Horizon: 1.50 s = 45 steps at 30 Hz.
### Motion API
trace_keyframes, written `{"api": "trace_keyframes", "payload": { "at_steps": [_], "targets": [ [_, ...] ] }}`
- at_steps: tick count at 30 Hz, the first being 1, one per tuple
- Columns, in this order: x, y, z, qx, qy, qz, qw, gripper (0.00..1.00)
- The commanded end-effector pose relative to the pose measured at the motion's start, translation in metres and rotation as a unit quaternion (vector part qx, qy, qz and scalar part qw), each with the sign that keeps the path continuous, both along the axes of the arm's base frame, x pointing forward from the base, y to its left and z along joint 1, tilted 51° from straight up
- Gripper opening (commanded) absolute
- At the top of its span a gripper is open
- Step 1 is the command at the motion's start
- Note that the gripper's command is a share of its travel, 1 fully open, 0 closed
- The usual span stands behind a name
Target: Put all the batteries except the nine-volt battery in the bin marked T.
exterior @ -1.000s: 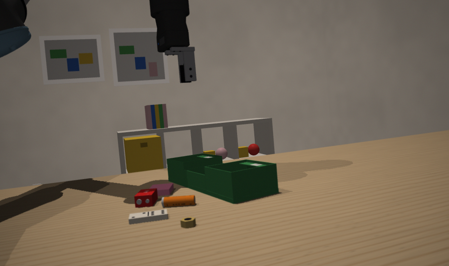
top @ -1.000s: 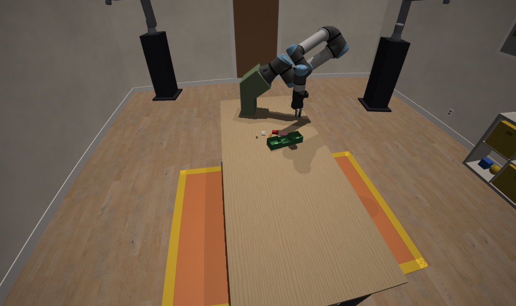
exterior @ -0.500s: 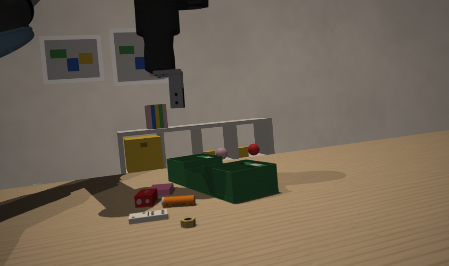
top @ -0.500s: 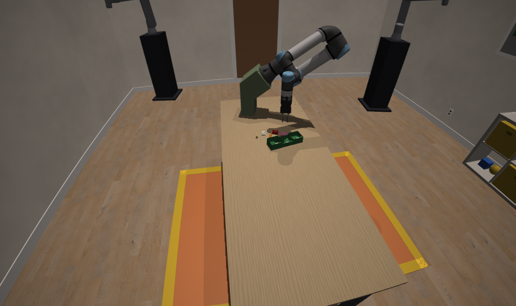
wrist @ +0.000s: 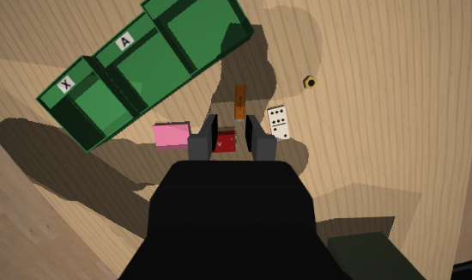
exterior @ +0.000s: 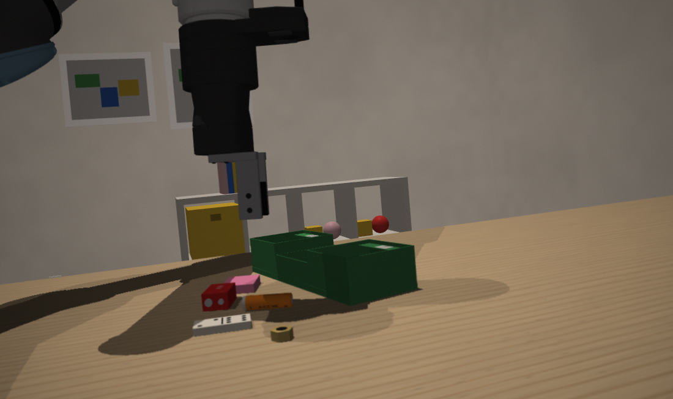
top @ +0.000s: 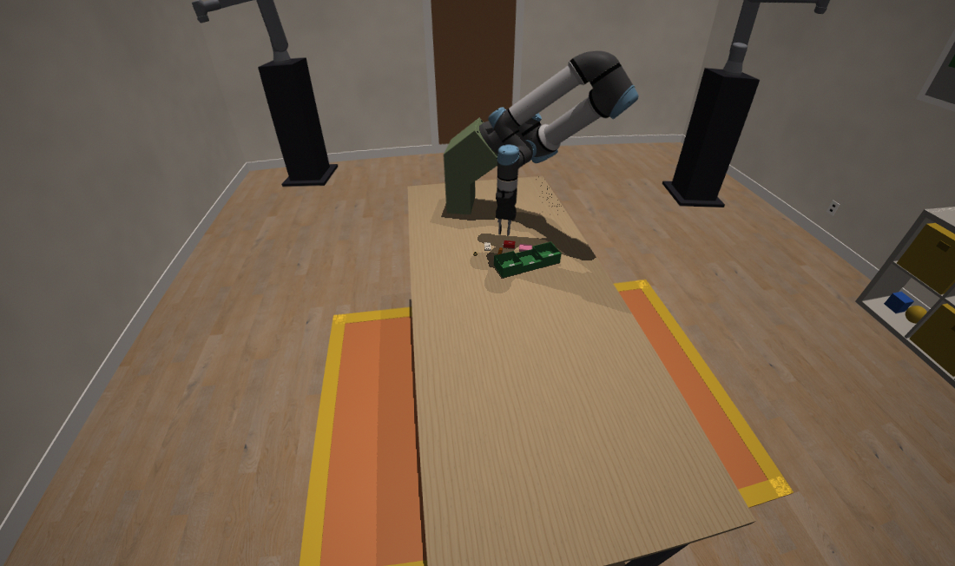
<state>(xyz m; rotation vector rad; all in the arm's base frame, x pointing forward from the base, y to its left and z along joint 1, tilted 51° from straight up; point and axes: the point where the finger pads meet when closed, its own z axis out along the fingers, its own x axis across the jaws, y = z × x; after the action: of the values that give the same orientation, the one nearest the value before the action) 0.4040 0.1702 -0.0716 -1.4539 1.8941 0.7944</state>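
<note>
An orange cylindrical battery (wrist: 240, 102) lies on the table next to the green bin marked T (wrist: 202, 23); it also shows in the exterior view (exterior: 268, 301). A red nine-volt battery (wrist: 224, 141) lies beside it, also seen in the exterior view (exterior: 218, 296). My gripper (wrist: 231, 125) (exterior: 252, 211) is open and empty. It hangs well above the table, over the nine-volt battery, with the near end of the orange battery just ahead of the fingertips. The T bin looks empty.
The T bin is one end of a row of three joined green bins, with A (wrist: 142, 57) and X (wrist: 81, 100). A pink block (wrist: 172, 135), a white domino (wrist: 278, 122) and a brass nut (wrist: 309, 82) lie near the batteries. The arm's green base (top: 464, 169) stands behind.
</note>
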Motion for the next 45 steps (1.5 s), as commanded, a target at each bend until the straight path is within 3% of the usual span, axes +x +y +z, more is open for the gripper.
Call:
{"api": "trace_keyframes", "payload": {
  "at_steps": [1,45],
  "targets": [
    [0.007,-0.006,-0.029,-0.002,-0.007,-0.008,1.0,0.6],
    [0.006,0.002,-0.019,-0.002,-0.007,-0.008,1.0,0.6]
  ]
}}
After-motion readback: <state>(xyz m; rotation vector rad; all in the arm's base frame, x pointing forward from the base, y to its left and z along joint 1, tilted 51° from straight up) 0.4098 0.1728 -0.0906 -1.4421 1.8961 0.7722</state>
